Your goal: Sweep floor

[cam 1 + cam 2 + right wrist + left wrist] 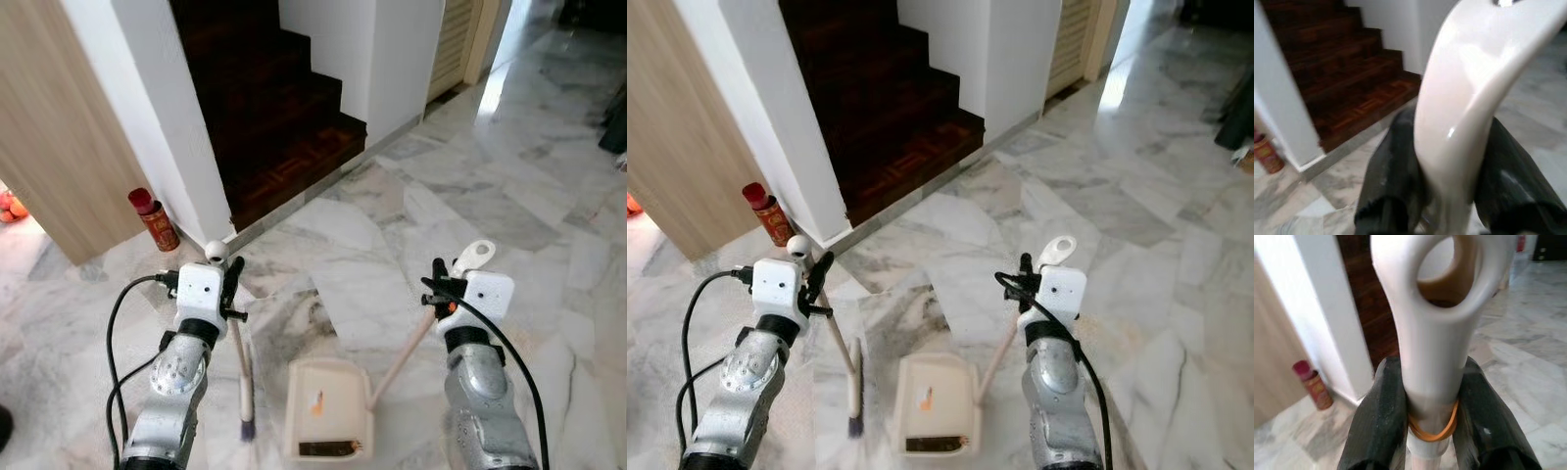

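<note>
Robot holding sweeping tools over marble floor (392, 245)
Left hand (231, 279) pinching cream plastic broom (241, 372); right hand (436, 284) pinching cream long-handled dustpan (328, 406), lying beside the bristles

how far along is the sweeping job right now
Done: both tools are picked up. The left gripper is shut on the cream broom handle, bristles down on the grey-veined marble floor. The right gripper is shut on the cream long-handled dustpan, which rests on the floor beside the broom. In hand: positioning near the dark wooden stairs. Left: the sweeping itself; whether the pan holds debris is unclear.
</note>
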Available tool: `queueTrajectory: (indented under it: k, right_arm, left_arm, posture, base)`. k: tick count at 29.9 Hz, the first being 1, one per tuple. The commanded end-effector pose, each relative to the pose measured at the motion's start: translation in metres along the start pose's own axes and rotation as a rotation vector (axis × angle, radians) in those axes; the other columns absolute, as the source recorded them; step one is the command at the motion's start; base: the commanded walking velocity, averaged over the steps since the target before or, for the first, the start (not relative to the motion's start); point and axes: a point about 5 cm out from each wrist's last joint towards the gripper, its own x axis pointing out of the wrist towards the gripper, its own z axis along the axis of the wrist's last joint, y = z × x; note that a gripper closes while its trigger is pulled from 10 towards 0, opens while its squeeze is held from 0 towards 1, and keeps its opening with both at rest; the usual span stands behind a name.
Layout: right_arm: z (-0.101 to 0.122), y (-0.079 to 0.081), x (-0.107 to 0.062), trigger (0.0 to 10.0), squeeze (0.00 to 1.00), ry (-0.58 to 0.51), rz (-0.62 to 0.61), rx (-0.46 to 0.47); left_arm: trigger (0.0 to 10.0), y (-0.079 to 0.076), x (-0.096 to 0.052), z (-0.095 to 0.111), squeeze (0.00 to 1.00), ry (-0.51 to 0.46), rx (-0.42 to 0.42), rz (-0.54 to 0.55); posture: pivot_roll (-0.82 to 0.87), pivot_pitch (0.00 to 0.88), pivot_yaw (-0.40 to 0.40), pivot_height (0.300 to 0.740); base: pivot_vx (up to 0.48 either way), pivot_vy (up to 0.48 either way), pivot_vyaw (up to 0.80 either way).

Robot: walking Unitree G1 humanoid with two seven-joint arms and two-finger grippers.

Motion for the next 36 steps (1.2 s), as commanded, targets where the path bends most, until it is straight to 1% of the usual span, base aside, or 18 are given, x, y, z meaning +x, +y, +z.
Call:
queueTrajectory:
  k: [1,14,36]
  right_arm:
    - [0.0127,0.0027,0.0036,10.0,0.0,-0.054,0.003,0.031]
    - [0.0129,0.0033,0.0049,10.0,0.0,-0.048,0.005,0.029]
    - [0.0123,0.0054,0.0055,10.0,0.0,-0.043,0.015,0.032]
  left_arm:
    - [10.0,0.0023,0.0032,0.0103,0.0,-0.044,0.021,0.007]
    - [10.0,0.0038,0.0027,0.0108,0.0,-0.039,0.024,0.02]
    - [10.0,0.0047,0.0029,0.0115,0.0,-0.038,0.029,0.025]
  posture:
    - [0.07,0.043,0.052,0.74]
    - [0.08,0.07,0.047,0.74]
    - [0.08,0.083,0.045,0.74]
  base:
    - [0.0,0.326,0.0]
    - [0.0,0.327,0.0]
    - [0.0,0.328,0.0]
